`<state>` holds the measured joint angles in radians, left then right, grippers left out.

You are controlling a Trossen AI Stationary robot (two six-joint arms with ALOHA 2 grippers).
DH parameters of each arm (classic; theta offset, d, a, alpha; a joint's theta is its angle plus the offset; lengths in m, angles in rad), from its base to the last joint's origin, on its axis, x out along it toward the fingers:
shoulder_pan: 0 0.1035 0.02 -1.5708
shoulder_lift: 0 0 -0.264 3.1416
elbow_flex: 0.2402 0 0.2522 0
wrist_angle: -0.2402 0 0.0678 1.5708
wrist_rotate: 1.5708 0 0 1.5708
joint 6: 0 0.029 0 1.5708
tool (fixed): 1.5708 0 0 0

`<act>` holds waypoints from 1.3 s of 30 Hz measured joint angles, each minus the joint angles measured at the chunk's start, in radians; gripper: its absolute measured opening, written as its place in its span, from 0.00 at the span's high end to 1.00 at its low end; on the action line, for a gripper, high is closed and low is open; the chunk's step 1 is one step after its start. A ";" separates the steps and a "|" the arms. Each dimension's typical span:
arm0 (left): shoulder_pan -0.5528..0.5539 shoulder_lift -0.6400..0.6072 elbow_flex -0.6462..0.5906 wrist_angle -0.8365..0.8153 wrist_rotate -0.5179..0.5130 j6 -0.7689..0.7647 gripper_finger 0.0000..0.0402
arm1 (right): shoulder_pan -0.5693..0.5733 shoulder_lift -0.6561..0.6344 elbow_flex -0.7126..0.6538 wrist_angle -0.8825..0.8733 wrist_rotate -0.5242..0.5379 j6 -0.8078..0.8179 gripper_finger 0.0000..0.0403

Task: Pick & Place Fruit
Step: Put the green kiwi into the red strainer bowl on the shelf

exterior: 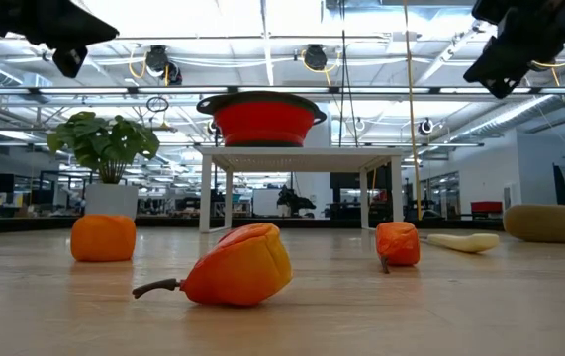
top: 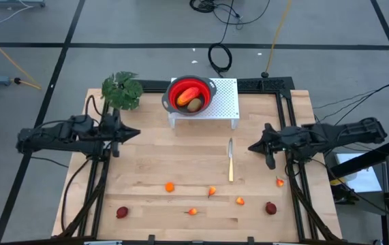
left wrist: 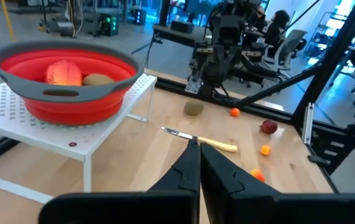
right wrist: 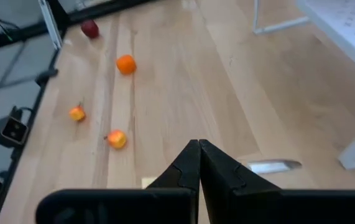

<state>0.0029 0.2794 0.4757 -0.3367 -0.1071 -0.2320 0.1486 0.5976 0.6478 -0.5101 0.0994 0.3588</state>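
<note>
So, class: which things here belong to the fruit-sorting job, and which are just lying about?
Part of the job:
- loose fruits on the table
- red-yellow fruit and brown fruit, in the bowl
- red bowl on the white stand

Just lying about:
- knife
- green plant

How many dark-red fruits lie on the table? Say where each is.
2. Both lie along the table edge opposite the red bowl: one dark-red fruit on the left arm's side, the other on the right's. Arms might hide more.
</note>
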 joint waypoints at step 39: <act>0.000 -0.230 -0.233 0.149 -0.016 0.098 0.97 | -0.068 0.514 0.341 -0.678 -0.253 0.095 1.00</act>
<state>0.0029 0.0494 0.2424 -0.1875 -0.1230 -0.1344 0.0805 1.1114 0.9886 -1.1881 -0.1539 0.4536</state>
